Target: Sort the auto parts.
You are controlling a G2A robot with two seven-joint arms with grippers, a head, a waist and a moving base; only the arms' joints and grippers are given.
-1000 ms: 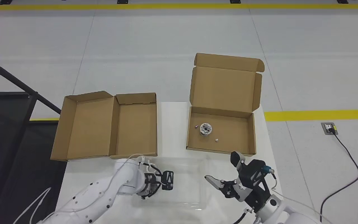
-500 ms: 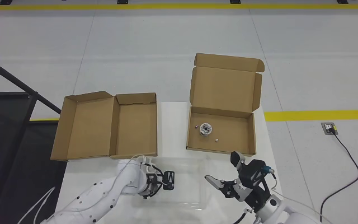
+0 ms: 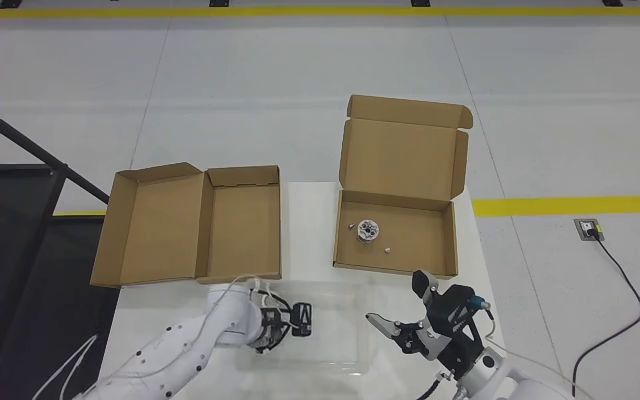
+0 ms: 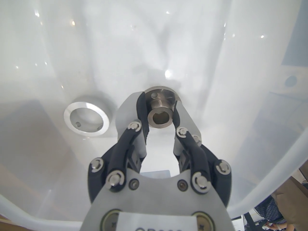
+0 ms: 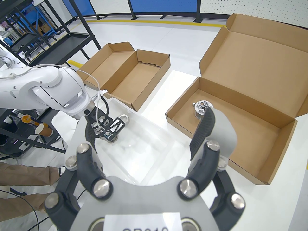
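On the white surface (image 3: 308,230) the left cardboard box (image 3: 160,225) holds nothing, while the right cardboard box (image 3: 415,245) already has a round metal part (image 3: 369,229), so the sorting seems only begun. In the clear plastic bin (image 3: 335,335) the left jaws are clenched on a flanged metal bushing (image 4: 160,115). An aluminium ring (image 4: 86,118) waits beside it. The right jaws hang released to the right of the bin.

Bin (image 3: 335,350) front-centre on table (image 3: 308,230), left box (image 3: 240,225) and right box (image 3: 415,250) behind. Ring (image 4: 86,119) beside bushing (image 4: 160,111) in bin; hub (image 3: 368,229), maybe screws (image 3: 387,247), in right box.
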